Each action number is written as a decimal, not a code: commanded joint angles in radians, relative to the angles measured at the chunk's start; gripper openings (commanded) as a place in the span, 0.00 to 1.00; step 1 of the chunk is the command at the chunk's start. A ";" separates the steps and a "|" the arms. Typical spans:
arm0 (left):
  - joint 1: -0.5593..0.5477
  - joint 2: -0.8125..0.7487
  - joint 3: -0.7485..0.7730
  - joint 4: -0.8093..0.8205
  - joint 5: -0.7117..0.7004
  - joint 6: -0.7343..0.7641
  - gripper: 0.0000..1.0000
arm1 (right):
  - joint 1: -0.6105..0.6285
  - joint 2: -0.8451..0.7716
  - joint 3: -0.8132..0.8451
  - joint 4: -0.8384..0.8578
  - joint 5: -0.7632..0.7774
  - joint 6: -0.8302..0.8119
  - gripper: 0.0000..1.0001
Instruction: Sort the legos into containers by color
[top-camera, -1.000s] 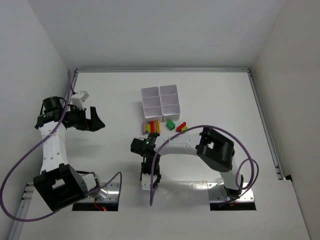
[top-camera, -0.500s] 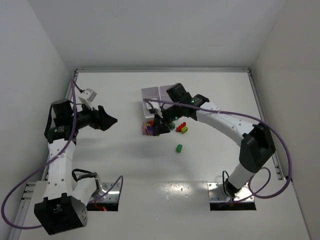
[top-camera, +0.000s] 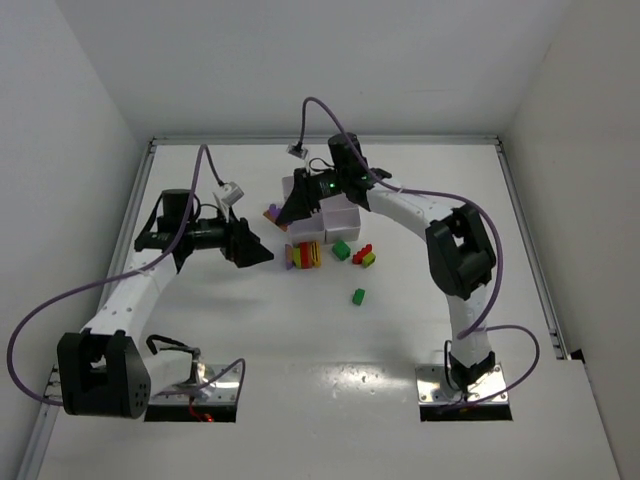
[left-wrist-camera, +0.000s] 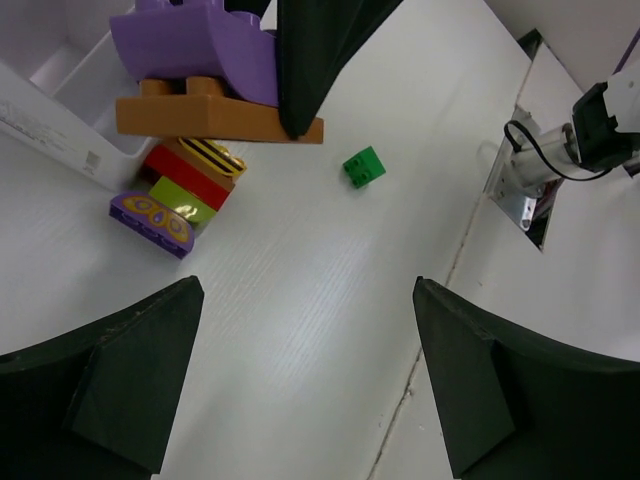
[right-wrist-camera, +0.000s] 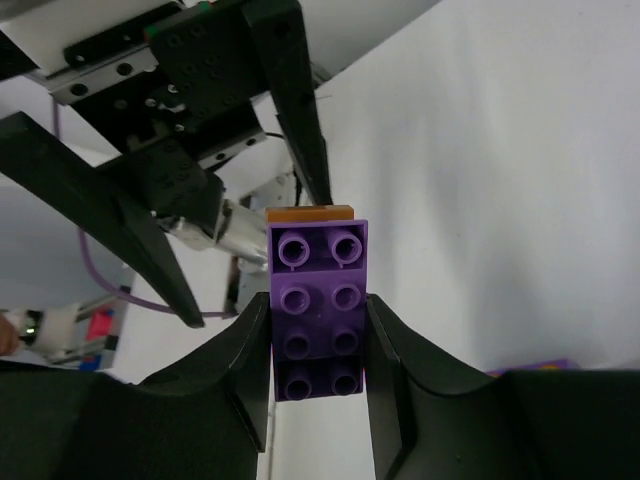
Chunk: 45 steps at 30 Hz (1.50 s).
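Legos (top-camera: 304, 255) beside containers (top-camera: 343, 219), purple lego (right-wrist-camera: 319, 310) gripped

Left gripper (left-wrist-camera: 305, 300) fingers spread wide, nothing between them. Ahead-left: purple brick (left-wrist-camera: 195, 45) on orange plate (left-wrist-camera: 215, 115), a black finger (left-wrist-camera: 320, 50) against their right end. Just nearer, a red/striped/lime/purple cluster (left-wrist-camera: 180, 195) on the table (left-wrist-camera: 330, 240) beside the white container (left-wrist-camera: 55, 115). Green brick (left-wrist-camera: 363, 166) ahead, alone.

Legos (left-wrist-camera: 182, 196) glossy plastic; table (left-wrist-camera: 300, 300) matt, perhaps laminate.
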<state>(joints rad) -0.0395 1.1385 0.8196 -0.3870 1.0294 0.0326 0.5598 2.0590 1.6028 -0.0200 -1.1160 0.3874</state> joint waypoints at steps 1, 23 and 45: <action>-0.008 0.024 0.053 0.088 0.063 0.041 0.92 | 0.005 0.016 0.049 0.219 -0.137 0.192 0.00; 0.015 0.227 0.228 0.146 0.268 -0.049 0.79 | 0.005 -0.063 -0.113 0.322 -0.203 0.148 0.00; -0.013 0.294 0.247 0.146 0.268 -0.100 0.25 | 0.005 -0.102 -0.122 0.331 -0.211 0.128 0.00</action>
<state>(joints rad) -0.0456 1.4231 1.0317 -0.2768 1.2999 -0.0872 0.5560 2.0277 1.4773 0.2577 -1.2778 0.5304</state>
